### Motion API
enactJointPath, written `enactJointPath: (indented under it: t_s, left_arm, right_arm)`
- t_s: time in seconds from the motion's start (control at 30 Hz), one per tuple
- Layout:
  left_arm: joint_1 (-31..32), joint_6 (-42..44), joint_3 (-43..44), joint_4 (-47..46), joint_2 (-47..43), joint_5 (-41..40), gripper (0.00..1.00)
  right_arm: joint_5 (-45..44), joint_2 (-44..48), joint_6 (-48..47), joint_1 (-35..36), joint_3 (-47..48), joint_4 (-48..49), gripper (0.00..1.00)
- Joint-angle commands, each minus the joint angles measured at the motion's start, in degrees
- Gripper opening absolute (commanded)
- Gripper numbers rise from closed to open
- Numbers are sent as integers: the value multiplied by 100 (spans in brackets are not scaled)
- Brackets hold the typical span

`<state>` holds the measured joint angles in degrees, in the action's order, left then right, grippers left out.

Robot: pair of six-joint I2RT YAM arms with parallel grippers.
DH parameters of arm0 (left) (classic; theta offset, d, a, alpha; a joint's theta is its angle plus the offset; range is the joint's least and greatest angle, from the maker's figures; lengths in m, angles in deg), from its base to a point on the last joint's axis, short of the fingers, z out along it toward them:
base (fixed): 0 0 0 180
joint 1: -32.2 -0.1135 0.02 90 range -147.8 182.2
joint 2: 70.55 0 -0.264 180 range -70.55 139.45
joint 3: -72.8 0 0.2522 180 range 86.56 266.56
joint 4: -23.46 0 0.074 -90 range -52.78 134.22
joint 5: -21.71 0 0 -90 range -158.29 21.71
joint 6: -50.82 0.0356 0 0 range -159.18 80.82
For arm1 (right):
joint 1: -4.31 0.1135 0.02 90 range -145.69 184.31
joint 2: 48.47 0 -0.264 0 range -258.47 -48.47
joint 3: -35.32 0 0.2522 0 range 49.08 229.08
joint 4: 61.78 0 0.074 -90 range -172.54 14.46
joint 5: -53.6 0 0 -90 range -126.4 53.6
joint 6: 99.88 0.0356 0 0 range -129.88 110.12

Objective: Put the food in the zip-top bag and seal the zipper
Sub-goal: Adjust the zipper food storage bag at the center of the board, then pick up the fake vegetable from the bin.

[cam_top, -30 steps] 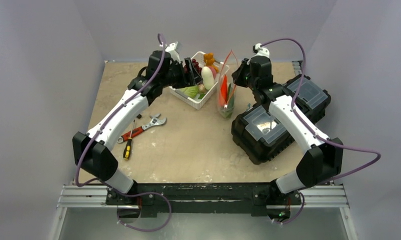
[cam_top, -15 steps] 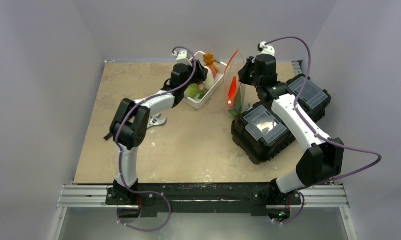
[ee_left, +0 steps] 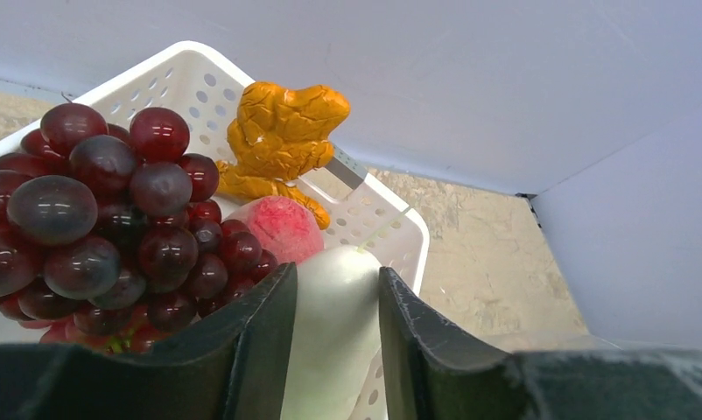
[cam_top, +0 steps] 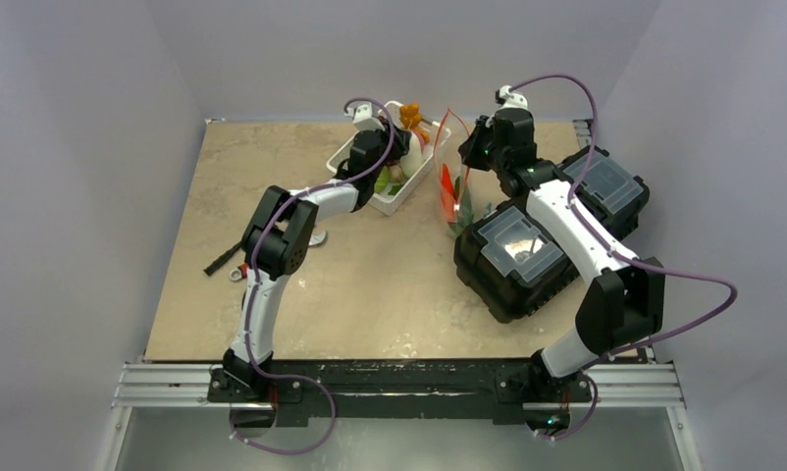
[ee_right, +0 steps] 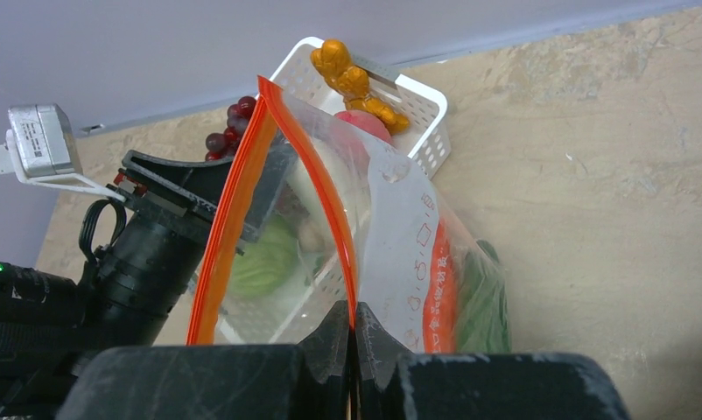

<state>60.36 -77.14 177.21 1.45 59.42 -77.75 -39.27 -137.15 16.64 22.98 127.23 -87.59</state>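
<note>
My left gripper (ee_left: 337, 278): partway open astride the white piece (ee_left: 334, 337) in the basket (ee_left: 199, 79); whether it grips, I cannot tell.
My right gripper (ee_right: 352, 325): pinched on the bag (ee_right: 391, 219), mouth open beside the basket.
Care: squeeze squarely, lift clear of the grapes (ee_left: 111, 210).

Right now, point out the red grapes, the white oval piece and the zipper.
red grapes (ee_left: 111, 219), left wrist view, bunch's middle.
white oval piece (ee_left: 339, 297), left wrist view, its upper face.
zipper (ee_right: 228, 223), right wrist view, left strip.
</note>
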Motion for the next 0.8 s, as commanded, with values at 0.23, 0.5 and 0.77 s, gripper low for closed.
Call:
enactJointPath:
  t_s: [0.23,0.5,0.77]
  left_arm:
    - [5,-420,221,41,-7,164,57]
    - [31,-439,527,442,298,301,56]
    - [-87,-16,568,949,-285,906,9]
  right_arm:
    - [190,247,-50,-36,216,281,0]
    - [264,281,-34,-31,172,338,0]
    - [267,343,-48,-31,101,335,0]
